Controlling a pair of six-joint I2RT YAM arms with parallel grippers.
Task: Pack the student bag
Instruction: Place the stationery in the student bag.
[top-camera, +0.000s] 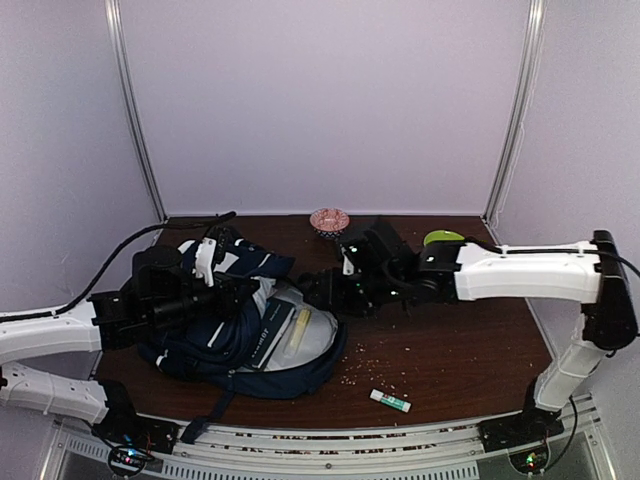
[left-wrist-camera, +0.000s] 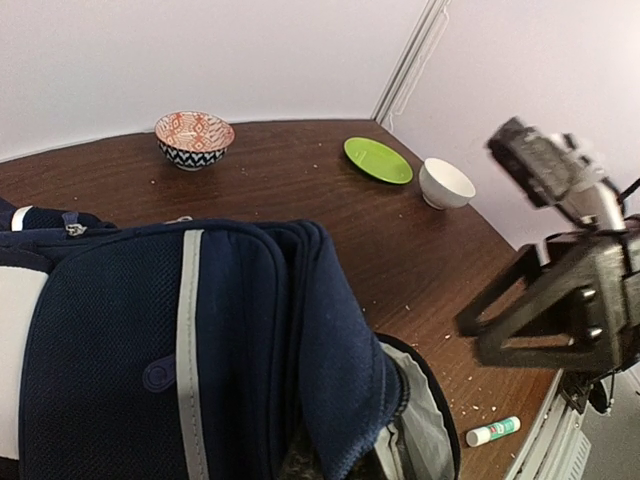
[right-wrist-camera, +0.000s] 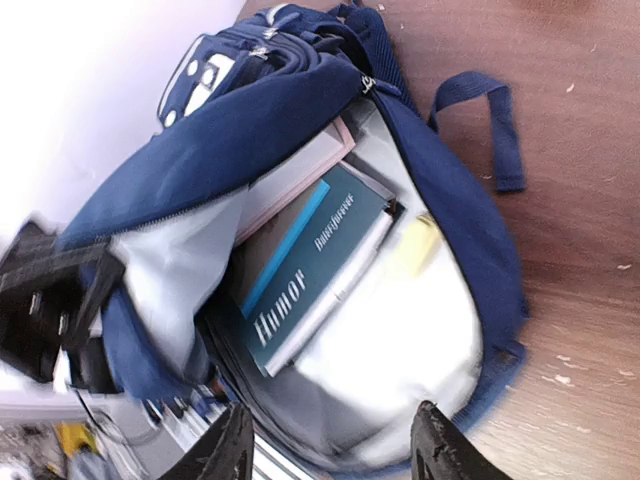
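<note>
Soft, even purplish light; right wrist view motion-blurred, washed-out at left

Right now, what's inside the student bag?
Inside the student bag: a teal book titled Humor, a pale book alongside it, and a yellow item on the grey lining. The flap hides anything deeper.

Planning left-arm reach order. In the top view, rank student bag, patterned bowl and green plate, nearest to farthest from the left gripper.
1. student bag: left side, its flap clamped in the left gripper.
2. patterned bowl: far edge, centre.
3. green plate: far edge, further right.
</note>
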